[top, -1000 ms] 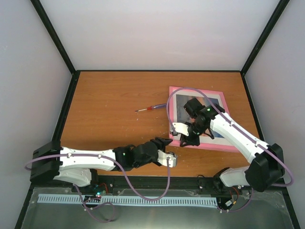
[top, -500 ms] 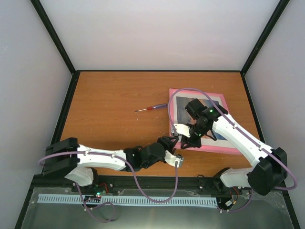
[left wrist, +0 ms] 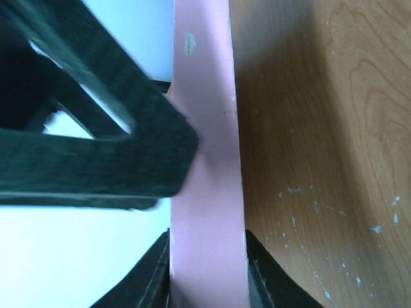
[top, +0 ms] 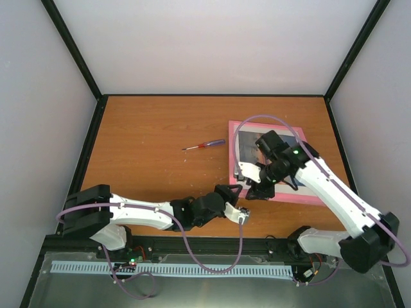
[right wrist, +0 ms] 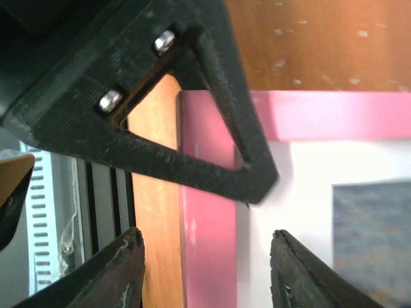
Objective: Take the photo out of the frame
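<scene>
The near-left corner of the frame (top: 232, 154) is crowded by left tool (top: 236, 192) and right tool (top: 255, 191), close together; the desk (top: 141, 141) leftward offers free passage, save a screwdriver (top: 204, 145).

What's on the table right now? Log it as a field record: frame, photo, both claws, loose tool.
frame: pink, face up, near side held up off the right side of the table
photo: inside the frame, not yet out
left claw: closed on the frame's rail by the near-left corner
right claw: open, astride the rail at that corner
screwdriver: purple-handled, loose on the table left of the frame
</scene>
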Controlling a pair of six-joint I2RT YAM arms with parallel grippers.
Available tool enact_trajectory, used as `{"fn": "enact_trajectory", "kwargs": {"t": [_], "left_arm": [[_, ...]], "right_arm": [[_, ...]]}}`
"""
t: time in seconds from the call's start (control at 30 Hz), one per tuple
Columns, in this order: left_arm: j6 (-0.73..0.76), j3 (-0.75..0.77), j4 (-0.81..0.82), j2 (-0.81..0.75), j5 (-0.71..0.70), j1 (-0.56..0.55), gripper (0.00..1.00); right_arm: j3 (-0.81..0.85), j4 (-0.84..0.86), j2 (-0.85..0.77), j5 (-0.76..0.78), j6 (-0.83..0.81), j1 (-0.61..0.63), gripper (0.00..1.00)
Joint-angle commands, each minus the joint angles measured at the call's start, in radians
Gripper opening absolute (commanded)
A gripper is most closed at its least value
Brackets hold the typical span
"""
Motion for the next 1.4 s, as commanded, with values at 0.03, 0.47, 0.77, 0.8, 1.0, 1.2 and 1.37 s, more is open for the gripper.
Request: {"fn": "enact_trajectory", "kwargs": {"t": [0.03,0.47,0.77,0.8,1.0,1.2,1.37], "left_arm": [[-0.104,0.092,0.008,-0.055,0.045,-0.004,0.15],[-0.294,0.225,-0.129,-0.078,0.184,0.037,0.11],[-0.312,0.274,-0.168,-0.098,0.229,0.050,0.11],[-0.316,0.277,-0.168,-0.103,0.233,0.050,0.11],[-0.332,0.293,-0.173,-0.123,0.256,0.053,0.11],[-0.350,0.315,-0.185,-0.129,0.278,0.057,0.11],[-0.367,0.329,-0.191,-0.122,0.288,0.062,0.11]], "right_arm": [[0.058,-0.022,-0.179,0.165,0.041,0.007,0.66],[0.028,-0.063,-0.469,0.464,-0.098,0.007,0.70],[-0.007,-0.030,-0.469,0.553,-0.224,0.007,0.68],[-0.014,-0.026,-0.468,0.563,-0.239,0.007,0.67],[-0.028,-0.007,-0.473,0.602,-0.284,0.007,0.60],[-0.022,-0.031,-0.473,0.620,-0.295,0.007,0.44],[-0.015,-0.037,-0.482,0.624,-0.293,0.007,0.31]]}}
